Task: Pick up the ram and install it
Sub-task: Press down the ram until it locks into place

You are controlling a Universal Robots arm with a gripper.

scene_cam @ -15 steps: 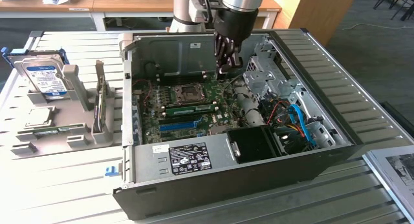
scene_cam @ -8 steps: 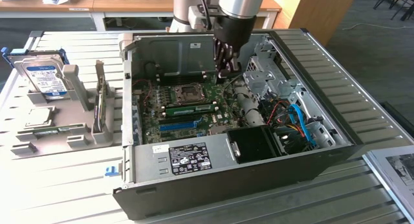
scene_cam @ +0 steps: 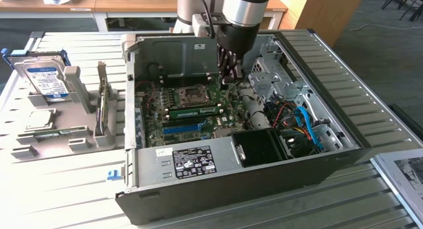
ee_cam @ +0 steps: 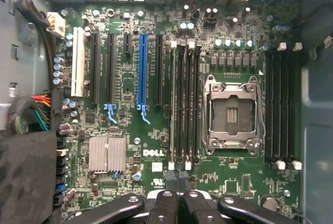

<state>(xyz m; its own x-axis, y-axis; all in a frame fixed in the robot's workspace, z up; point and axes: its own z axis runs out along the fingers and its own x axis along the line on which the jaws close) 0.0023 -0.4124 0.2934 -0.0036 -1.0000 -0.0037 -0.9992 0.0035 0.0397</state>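
gripper: black two-finger gripper [scene_cam: 229, 79] on the silver arm, down inside the open black computer case [scene_cam: 225, 194], low over the green motherboard [ee_cam: 130, 86]
gripper state: jaws pressed together, nothing between them; in the wrist view the closed fingertips [ee_cam: 170, 176] sit at one end of the bank of black memory slots [ee_cam: 187, 104]
ram location: long thin green circuit-board stick [scene_cam: 194, 111] lies in that slot bank, just beside the square metal CPU socket [scene_cam: 193, 93], between the socket and the long blue plastic slot [scene_cam: 181, 128]
ram vs gripper: stick runs off from under the gripper toward the exterior view's left and nearer the camera; its end on the exterior view's right is the one closest to the fingertips
contact: cannot tell if the fingertips touch the stick or hang just above its end
long axis: roughly left-right across the exterior view, parallel to the blue slot; in line with the slots as the wrist view sees them
arm nearer: single arm, already over it
ram look: green edge, dark chips, pale label mid-length, standing on edge in the slot
seating: looks level; judgement only, latches too small to read
off-task: silver hard drive with a blue-white label [scene_cam: 42, 76] stands on the grey holder tray [scene_cam: 46, 149], well apart from the case
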